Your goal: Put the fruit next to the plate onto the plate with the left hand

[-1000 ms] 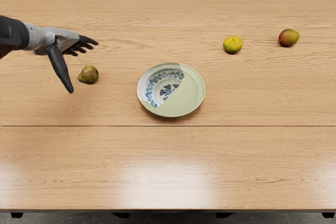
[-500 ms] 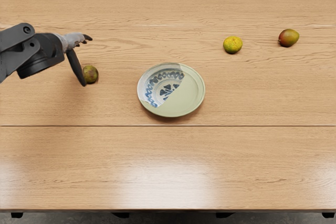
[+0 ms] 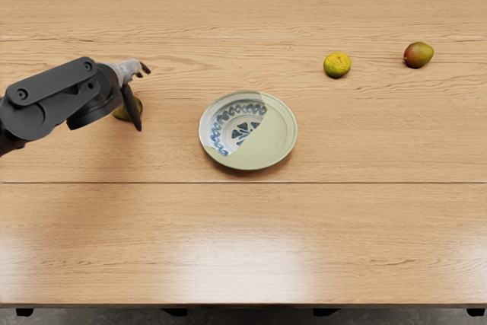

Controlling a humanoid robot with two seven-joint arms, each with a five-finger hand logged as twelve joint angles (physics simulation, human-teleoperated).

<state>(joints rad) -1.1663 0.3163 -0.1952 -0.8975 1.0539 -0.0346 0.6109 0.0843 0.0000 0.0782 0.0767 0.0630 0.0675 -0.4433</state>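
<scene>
1. Head view, left arm: it comes in from the picture's left edge, its dark forearm slanting up and to the right across the table (image 3: pixel 243 241). It ends in the left hand (image 3: pixel 126 80) over the far left part of the tabletop.
2. Head view, hand state: the left hand is released and spread, not clenched. Its fingers (image 3: pixel 141 69) reach up and to the right, while the dark thumb (image 3: pixel 135 112) points down toward the near edge, well apart from them.
3. Head view, the task's thing: the green fruit (image 3: pixel 119 114) lies on the table under the hand, partly hidden by the wrist and thumb, with a good part showing. The thumb crosses its right side; whether it touches the fruit cannot be told, and nothing shows the fruit lifted.
4. Head view, the plate (image 3: pixel 285 131): it sits near the table's middle, to the right of the hand and apart from it. It carries a blue pattern on its left part and plain olive green on the rest, and no fruit lies on it.
5. Head view, other things: 2 more pieces lie far right near the back edge – a yellow citrus (image 3: pixel 337 64) and, further right, a red-green mango (image 3: pixel 418 54) – each well apart from the plate
</scene>
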